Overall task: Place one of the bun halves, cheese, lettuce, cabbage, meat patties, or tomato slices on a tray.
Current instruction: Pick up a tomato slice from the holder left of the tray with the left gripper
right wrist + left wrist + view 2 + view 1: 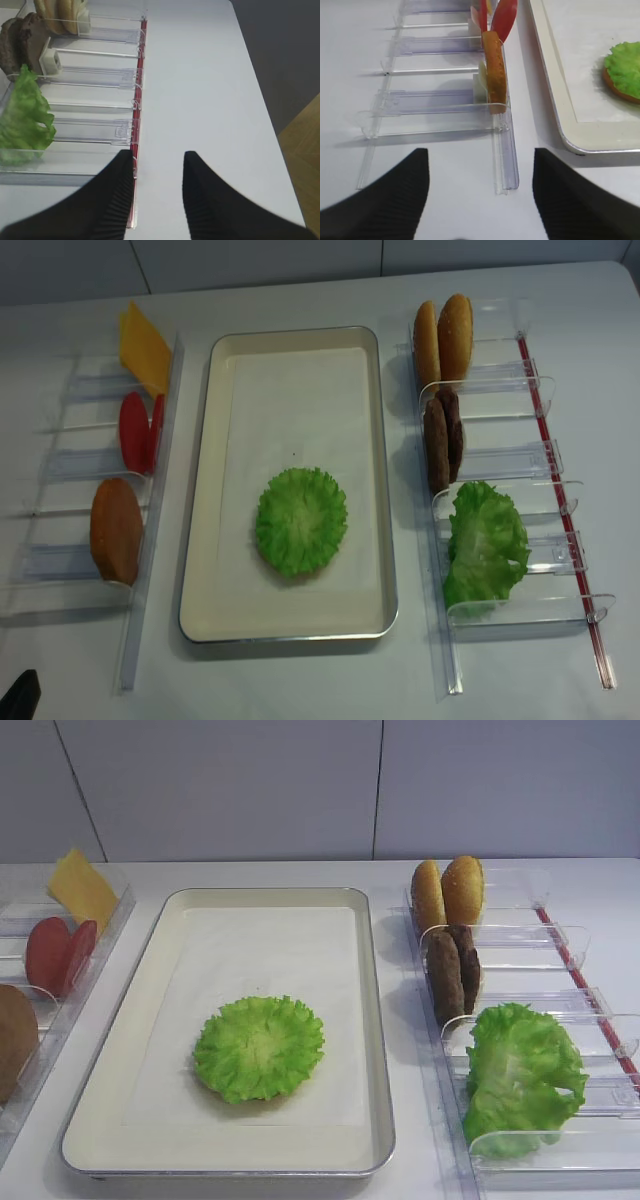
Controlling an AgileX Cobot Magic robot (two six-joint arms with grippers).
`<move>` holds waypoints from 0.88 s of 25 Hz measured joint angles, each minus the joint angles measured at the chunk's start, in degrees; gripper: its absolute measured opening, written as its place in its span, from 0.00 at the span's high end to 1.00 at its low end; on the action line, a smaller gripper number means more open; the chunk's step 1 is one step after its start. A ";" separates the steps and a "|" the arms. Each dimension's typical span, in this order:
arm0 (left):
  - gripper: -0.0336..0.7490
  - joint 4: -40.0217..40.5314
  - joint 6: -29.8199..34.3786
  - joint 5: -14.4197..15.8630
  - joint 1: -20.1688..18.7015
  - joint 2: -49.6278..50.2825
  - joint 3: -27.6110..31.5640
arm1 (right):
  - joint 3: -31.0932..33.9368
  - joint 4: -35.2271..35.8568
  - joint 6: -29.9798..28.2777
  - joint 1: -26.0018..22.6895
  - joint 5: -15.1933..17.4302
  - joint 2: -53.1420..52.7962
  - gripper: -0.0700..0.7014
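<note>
The cream tray [270,935] lies in the middle. A round ruffled green leaf [258,1048] rests on it, and the left wrist view shows an orange-brown rim [615,87] under that leaf. In the left bin stand the cheese [82,888], two tomato slices [60,955] and an orange-brown disc [495,65]. The right bin holds two bun halves [448,892], two meat patties [453,972] and a loose lettuce leaf [522,1075]. My left gripper [480,152] hangs partly open over bare table before the left bin. My right gripper [157,155] has its jaws about half open, empty, beside the right bin.
Clear plastic bins [500,460] with upright dividers flank the tray on both sides. A red strip [140,75] runs along the right bin's outer edge. The white table's right edge [260,100] drops to a dark floor. A wall stands behind the table.
</note>
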 joint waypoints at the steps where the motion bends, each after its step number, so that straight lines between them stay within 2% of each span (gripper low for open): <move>1: 0.42 0.00 0.00 0.00 0.00 0.00 0.00 | 0.00 0.00 0.00 0.00 0.00 0.00 0.55; 22: 0.42 0.00 0.00 0.00 0.00 0.00 0.00 | 0.00 0.00 0.00 0.00 0.00 0.00 0.55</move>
